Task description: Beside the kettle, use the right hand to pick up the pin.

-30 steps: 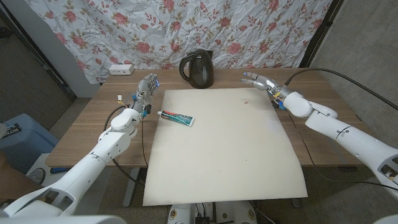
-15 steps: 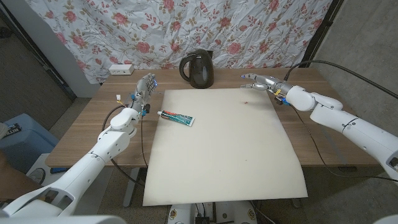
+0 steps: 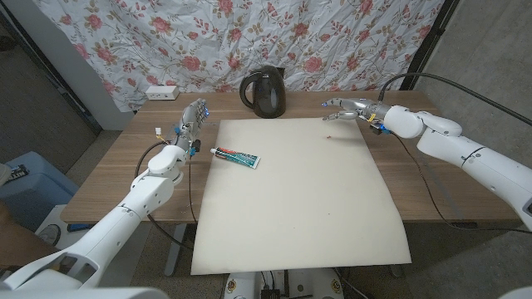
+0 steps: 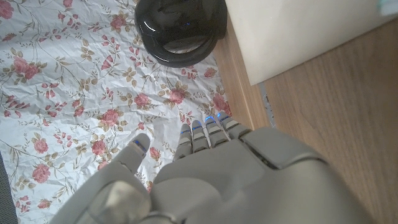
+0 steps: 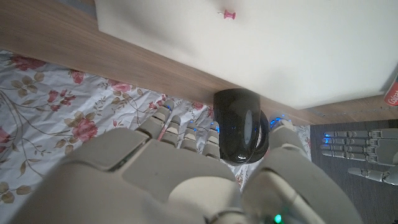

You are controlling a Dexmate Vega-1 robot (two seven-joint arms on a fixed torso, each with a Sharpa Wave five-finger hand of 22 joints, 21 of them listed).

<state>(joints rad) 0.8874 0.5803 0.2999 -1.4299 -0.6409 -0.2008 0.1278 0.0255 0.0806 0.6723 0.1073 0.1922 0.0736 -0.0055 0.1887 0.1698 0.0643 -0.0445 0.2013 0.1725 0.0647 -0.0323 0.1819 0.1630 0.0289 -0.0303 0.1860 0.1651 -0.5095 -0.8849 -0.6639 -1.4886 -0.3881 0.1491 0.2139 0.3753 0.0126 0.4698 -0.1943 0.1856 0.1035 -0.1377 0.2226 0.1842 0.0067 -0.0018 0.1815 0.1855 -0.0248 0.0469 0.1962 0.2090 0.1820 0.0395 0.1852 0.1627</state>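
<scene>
Now, nearest on the large cream mat (image 3: 291, 199) covering the wooden worktop (image 3: 116, 166) lies a green and red toothpaste tube (image 3: 236, 156), left side. Beyond it, the left hand (image 3: 193, 124) waits, fingers loosely straight, holding nothing. Far right, the tiny pink pin (image 3: 329, 135) sits on the mat; the right hand (image 3: 349, 107) hovers just beyond, fingers spread, seemingly lining up a pinch. The black rounded kettle (image 3: 264, 92) stands farthest.
</scene>
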